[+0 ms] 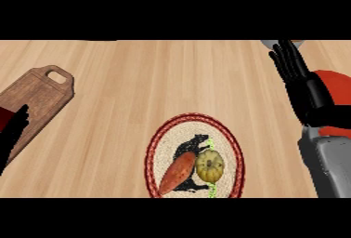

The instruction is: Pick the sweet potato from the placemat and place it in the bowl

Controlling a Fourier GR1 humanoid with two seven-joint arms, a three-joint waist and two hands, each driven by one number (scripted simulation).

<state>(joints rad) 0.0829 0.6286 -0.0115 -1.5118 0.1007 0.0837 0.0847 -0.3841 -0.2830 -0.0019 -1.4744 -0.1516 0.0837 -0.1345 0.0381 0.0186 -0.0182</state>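
The long orange sweet potato lay on the oval woven red-rimmed placemat, touching a small yellow-green squash, while the black right hand stood with fingers straight over the round red bowl, grasping nothing.

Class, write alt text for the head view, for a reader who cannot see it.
An orange sweet potato lies beside a small yellow-green squash on an oval red-rimmed placemat on a wooden counter. The right hand is open over a red bowl at the right edge. A wooden cutting board lies at the left.
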